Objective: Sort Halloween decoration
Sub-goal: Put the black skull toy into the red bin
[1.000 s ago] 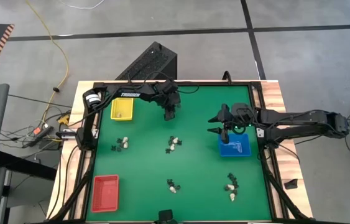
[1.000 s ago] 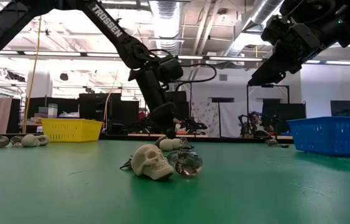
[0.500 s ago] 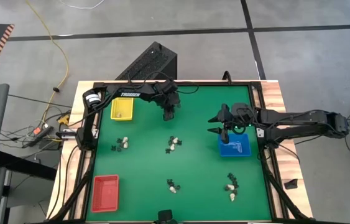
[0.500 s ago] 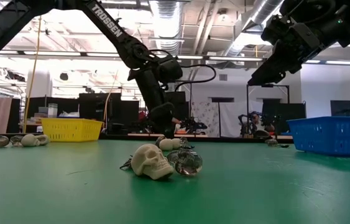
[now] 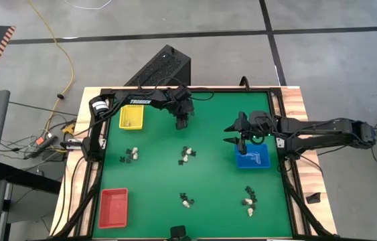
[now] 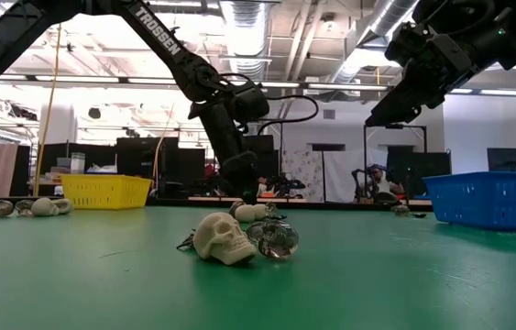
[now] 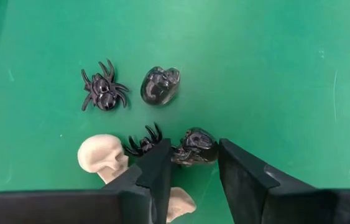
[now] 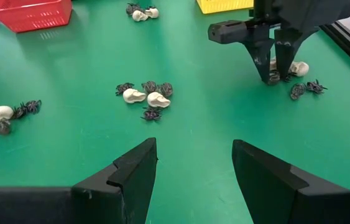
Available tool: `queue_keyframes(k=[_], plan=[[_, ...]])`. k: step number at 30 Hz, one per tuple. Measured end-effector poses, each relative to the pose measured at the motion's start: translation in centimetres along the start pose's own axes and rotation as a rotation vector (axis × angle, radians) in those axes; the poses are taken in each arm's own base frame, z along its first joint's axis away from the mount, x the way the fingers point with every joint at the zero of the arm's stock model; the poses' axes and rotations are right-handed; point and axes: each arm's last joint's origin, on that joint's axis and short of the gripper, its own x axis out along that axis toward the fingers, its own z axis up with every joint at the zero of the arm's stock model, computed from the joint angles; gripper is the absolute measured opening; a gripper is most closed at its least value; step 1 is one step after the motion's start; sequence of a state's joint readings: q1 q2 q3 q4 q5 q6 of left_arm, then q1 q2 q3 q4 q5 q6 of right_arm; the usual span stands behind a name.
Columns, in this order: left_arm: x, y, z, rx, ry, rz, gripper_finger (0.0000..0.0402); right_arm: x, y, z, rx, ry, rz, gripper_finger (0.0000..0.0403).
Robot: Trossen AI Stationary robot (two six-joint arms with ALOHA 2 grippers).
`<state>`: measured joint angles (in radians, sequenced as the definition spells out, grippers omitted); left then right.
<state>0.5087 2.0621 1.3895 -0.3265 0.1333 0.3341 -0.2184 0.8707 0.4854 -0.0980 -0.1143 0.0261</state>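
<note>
While left tool [image 7: 190,165] straddles dark skull [image 7: 194,146], fingers narrow, not clamped, black spider [image 7: 145,140] and cream skull [image 7: 100,155] crowd it. Right tool [image 5: 232,134] wide, beside blue tray [image 5: 253,158]. Yellow tray [image 5: 131,117] near.

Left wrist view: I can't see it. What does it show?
The left hand has its two dark fingers on either side of a dark skull on the green table. Nearby lie two black spiders, another dark skull and a cream skull.
</note>
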Motion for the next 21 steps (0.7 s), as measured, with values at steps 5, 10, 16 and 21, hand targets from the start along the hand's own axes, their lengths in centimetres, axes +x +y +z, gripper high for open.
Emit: queue_keyframes(k=[5,10,16,21], plan=[[-0.01,0.02,0.06,-0.003,-0.005,0.002,0.0087,0.00,0.00,0.00,0.000,0.000,0.000,0.0239],[-0.01,-0.02,0.05,-0.002,-0.008,-0.010,0.0085,0.00,0.00,0.00,0.000,0.000,0.000,0.0239],[-0.04,-0.15,0.20,0.001,-0.033,-0.062,0.0085,0.00,0.00,0.00,0.000,0.001,0.000,0.0239],[-0.05,-0.15,0.21,0.001,-0.034,-0.062,0.0077,0.00,0.00,0.00,0.000,0.001,0.000,0.0239]])
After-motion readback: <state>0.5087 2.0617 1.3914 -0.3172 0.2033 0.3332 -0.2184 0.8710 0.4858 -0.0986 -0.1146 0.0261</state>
